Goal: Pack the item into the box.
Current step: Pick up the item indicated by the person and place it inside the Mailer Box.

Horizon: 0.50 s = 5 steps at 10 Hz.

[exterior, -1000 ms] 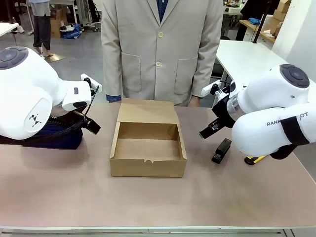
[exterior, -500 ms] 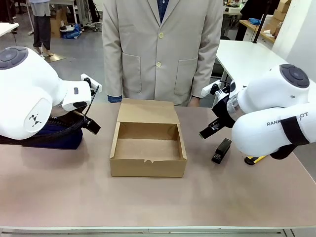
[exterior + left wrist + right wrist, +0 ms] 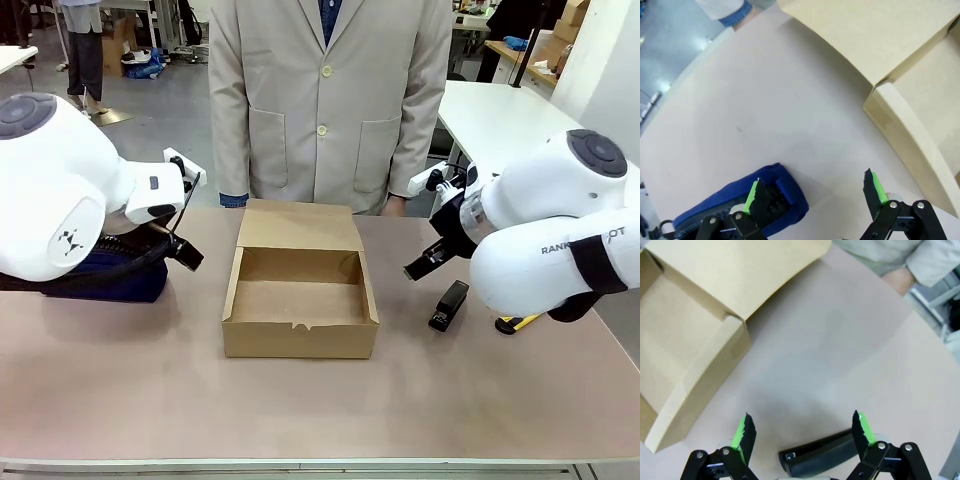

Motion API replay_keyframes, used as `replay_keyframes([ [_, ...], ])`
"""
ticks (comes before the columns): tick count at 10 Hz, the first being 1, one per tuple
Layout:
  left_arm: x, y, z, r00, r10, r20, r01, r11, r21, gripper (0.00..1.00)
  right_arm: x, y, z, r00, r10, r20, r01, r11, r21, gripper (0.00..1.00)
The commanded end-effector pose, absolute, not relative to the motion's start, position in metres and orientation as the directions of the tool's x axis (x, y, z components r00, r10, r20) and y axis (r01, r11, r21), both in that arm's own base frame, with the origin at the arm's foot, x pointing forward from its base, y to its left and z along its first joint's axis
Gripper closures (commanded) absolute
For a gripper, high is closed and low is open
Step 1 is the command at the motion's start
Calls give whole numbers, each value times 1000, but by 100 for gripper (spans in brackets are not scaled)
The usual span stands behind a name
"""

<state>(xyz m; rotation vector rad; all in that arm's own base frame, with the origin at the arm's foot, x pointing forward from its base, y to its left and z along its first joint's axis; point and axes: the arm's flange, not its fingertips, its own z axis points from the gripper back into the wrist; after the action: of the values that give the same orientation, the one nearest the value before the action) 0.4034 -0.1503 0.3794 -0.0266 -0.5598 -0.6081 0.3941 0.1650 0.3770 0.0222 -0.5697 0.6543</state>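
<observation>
The open brown cardboard box sits mid-table with its flap lid folded back toward the person; its corner also appears in the left wrist view and the right wrist view. Its inside looks bare. A sliver of the yellow utility knife peeks out from under my right arm at the table's right. My left gripper hovers open left of the box, above the table. My right gripper hovers open right of the box, over the black stapler.
A navy blue zip pouch lies at the left under my left arm, also in the left wrist view. The black stapler lies right of the box. A person in a beige coat stands at the far edge.
</observation>
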Motion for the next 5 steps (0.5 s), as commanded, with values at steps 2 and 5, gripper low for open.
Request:
replay_keyframes([
  [2,320,-113,506,638,-517,571,533,832,158,0,329,130,478,661,489,569,-497,854,-157,0],
  [5,356,-132,510,616,-515,595,532,830,168,0,262,116,509,575,487,657,-416,866,-277,0],
])
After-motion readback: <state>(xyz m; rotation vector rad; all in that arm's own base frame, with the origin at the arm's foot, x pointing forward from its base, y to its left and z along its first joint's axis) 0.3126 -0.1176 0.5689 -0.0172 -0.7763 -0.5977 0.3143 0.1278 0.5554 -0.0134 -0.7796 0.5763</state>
